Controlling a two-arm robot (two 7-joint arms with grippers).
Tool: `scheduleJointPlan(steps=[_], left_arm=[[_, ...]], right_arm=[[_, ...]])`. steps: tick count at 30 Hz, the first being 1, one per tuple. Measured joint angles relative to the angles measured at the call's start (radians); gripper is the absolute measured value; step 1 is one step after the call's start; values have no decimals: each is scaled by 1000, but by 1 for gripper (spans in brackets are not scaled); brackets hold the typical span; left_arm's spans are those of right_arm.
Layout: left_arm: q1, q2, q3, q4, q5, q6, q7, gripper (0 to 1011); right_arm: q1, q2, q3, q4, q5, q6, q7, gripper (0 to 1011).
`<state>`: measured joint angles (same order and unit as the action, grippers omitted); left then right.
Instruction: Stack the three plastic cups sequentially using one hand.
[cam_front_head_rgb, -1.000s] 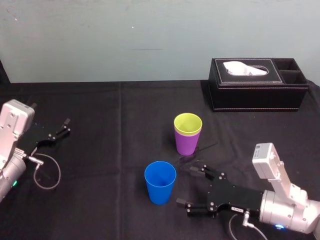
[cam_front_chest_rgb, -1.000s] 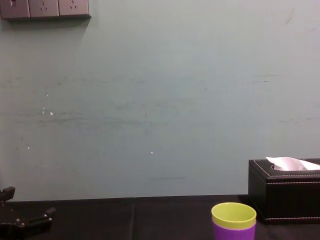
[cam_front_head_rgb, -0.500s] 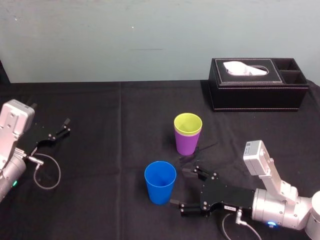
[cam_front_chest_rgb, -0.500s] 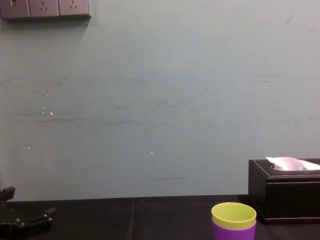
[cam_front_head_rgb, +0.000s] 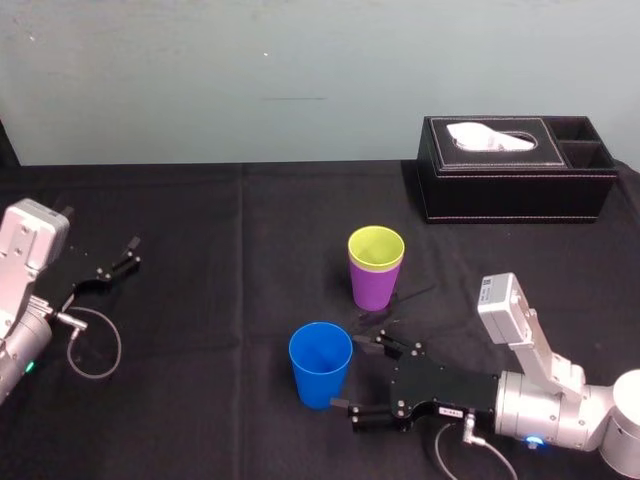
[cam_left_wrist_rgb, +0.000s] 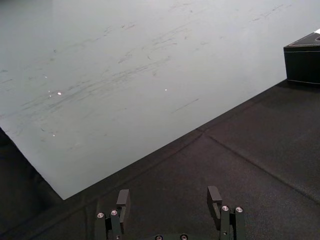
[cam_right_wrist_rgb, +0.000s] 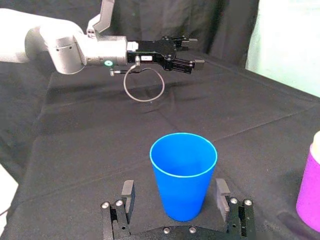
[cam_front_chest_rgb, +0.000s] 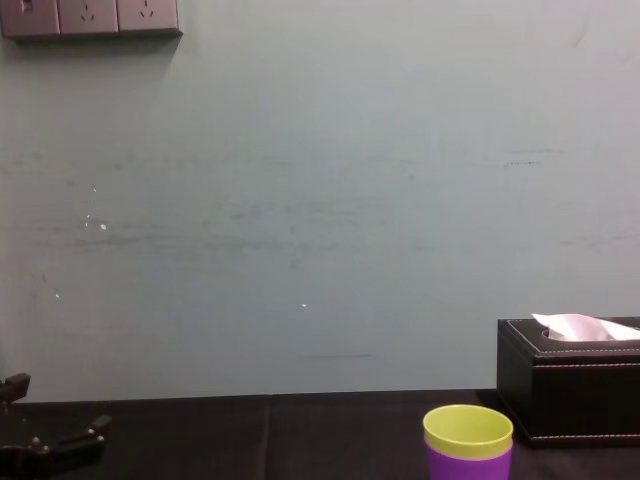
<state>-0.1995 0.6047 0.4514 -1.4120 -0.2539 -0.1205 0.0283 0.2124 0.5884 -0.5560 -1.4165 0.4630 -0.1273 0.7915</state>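
Observation:
A blue cup (cam_front_head_rgb: 320, 363) stands upright near the front of the black table (cam_front_head_rgb: 220, 230). Behind it to the right, a yellow-green cup (cam_front_head_rgb: 376, 247) sits nested in a purple cup (cam_front_head_rgb: 372, 288). My right gripper (cam_front_head_rgb: 352, 374) lies low on the cloth at the blue cup's right side. It is open. In the right wrist view its fingers (cam_right_wrist_rgb: 127, 193) flank the lower part of the blue cup (cam_right_wrist_rgb: 183, 172) with a gap on each side. My left gripper (cam_front_head_rgb: 128, 254) rests open at the table's left, apart from the cups.
A black leather tissue box (cam_front_head_rgb: 515, 168) stands at the back right, against the pale wall. A loop of cable (cam_front_head_rgb: 92, 345) hangs from the left arm. Black cloth lies bare between the left arm and the cups.
My right gripper has slid left along the table toward the blue cup, and its fingers now reach either side of it. The cups and the left arm have not moved.

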Motion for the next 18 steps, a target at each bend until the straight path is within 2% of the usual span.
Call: scheduleJointPlan(steps=[18], left_arm=[[0, 0, 0, 0, 0, 0, 0, 1010]], right_arm=[[42, -25, -28, 39, -9, -4, -3, 1004]])
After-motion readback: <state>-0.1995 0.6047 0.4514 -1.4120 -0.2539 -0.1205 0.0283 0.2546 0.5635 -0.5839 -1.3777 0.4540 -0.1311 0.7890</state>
